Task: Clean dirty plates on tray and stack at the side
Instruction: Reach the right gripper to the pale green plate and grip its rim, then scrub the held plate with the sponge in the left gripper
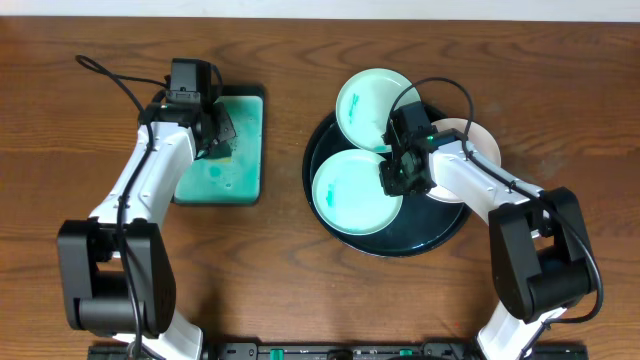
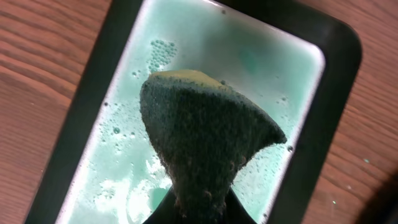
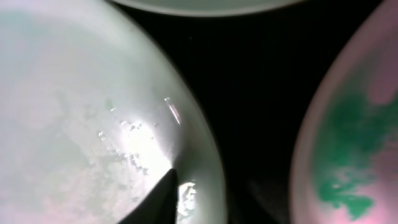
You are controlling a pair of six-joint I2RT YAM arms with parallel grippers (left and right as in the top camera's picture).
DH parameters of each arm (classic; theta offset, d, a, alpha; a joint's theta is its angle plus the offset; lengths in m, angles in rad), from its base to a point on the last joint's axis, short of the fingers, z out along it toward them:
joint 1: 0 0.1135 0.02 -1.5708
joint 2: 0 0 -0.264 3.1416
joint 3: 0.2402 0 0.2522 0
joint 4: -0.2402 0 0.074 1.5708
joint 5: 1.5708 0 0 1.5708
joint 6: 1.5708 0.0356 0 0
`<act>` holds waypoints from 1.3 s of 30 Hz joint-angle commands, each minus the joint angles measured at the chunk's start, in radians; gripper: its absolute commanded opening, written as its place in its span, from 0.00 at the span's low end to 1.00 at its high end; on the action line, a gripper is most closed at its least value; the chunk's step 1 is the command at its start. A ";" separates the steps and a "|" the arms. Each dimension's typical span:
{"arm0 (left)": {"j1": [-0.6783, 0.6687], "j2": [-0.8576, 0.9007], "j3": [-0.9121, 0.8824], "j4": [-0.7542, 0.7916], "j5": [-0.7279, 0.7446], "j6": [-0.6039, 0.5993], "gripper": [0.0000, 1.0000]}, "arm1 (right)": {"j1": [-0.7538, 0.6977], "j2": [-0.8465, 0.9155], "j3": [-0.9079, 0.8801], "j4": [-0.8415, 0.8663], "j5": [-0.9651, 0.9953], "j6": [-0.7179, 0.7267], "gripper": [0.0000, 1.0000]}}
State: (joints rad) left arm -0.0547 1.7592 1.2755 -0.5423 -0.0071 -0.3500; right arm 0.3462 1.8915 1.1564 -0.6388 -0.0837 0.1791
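The left end effector [image 1: 221,140] is closed on a sponge [image 2: 200,140]. The sponge is squeezed narrow where the fingers pinch it and fans out wide beyond them. Its dark, coarse face is wet, and a yellowish edge shows at its far end. Directly under it lies a rectangular tray [image 2: 339,106] that holds a shallow pool of pale teal liquid, with small bubbles and foam patches around the sponge. I cannot tell whether the sponge touches the liquid.

The right end effector [image 1: 398,175] sits low over the round tray [image 1: 425,235], at the right rim of the front plate [image 1: 350,192]. In the right wrist view, one dark fingertip [image 3: 158,200] lies on the inner slope of that plate's rim. The end effector is slightly open, but I cannot tell whether it grips the plate. The front plate lies inside the round tray, coated with a thin teal film and a few bubbles near the fingertip.

Just beyond the right end effector, the back plate [image 1: 370,95] overlaps the round tray's far rim and also carries a teal film. To the other side of the end effector, partly under the arm, a third plate [image 3: 348,155] bears a green smear. Bare black tray floor separates it from the front plate. Both trays rest on the wood counter [image 1: 280,290].
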 commanded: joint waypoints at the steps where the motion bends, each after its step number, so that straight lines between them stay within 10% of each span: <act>1: -0.003 -0.048 0.009 -0.008 0.121 0.020 0.08 | -0.012 0.014 0.006 0.012 -0.003 0.011 0.12; 10: -0.051 -0.048 0.008 -0.046 0.562 -0.004 0.07 | -0.012 0.014 0.006 0.038 -0.006 0.092 0.01; 27: -0.438 0.001 -0.008 0.034 0.181 -0.190 0.07 | -0.012 0.014 0.006 0.078 -0.079 0.147 0.05; 39: -0.553 0.232 -0.010 0.252 0.170 -0.340 0.07 | -0.012 0.014 0.006 0.078 -0.078 0.150 0.05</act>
State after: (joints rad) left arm -0.5873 1.9648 1.2724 -0.3161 0.1837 -0.6498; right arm 0.3302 1.8915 1.1576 -0.5629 -0.1421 0.3119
